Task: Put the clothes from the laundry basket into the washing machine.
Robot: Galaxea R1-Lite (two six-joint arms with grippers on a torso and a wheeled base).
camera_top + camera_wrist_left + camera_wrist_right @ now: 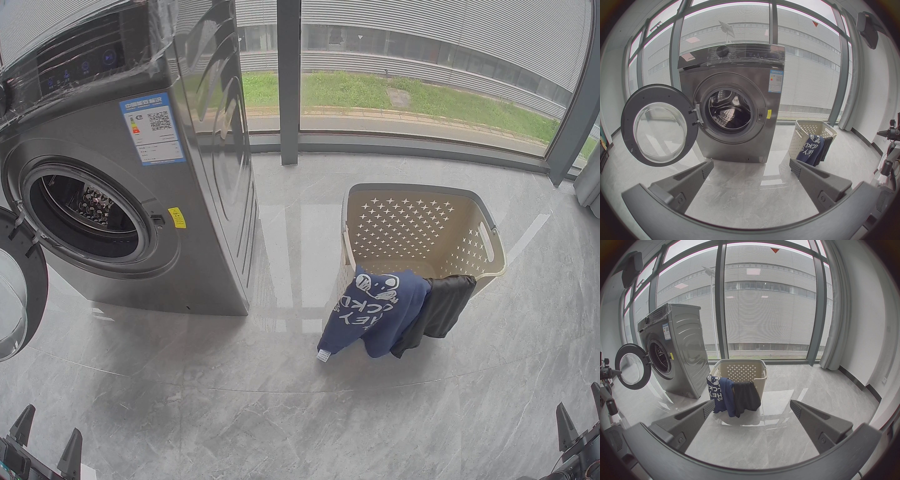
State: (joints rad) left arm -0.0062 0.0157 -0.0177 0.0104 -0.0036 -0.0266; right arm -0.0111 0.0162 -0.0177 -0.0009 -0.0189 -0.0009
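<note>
Clearly the coming reach depends on where the clothes hang. A blue shirt (375, 312) and a black garment (440, 306) are draped side by side, touching, over the near rim of the laundry basket (400, 231), right of centre in the head view, with their long axes falling from the rim toward the floor. The right gripper (578, 400) sits in the lower right corner, spread wide and holding nothing. It looks the nearer arm, and in its wrist view both garments lie straight ahead of the parted fingers (818, 424). The left gripper (51, 422), in the lower left corner, is likewise wide apart and empty, and faces the washing machine (125, 187). The machine's door (19, 287) hangs open at the left edge, baring the drum (87, 209).
</note>
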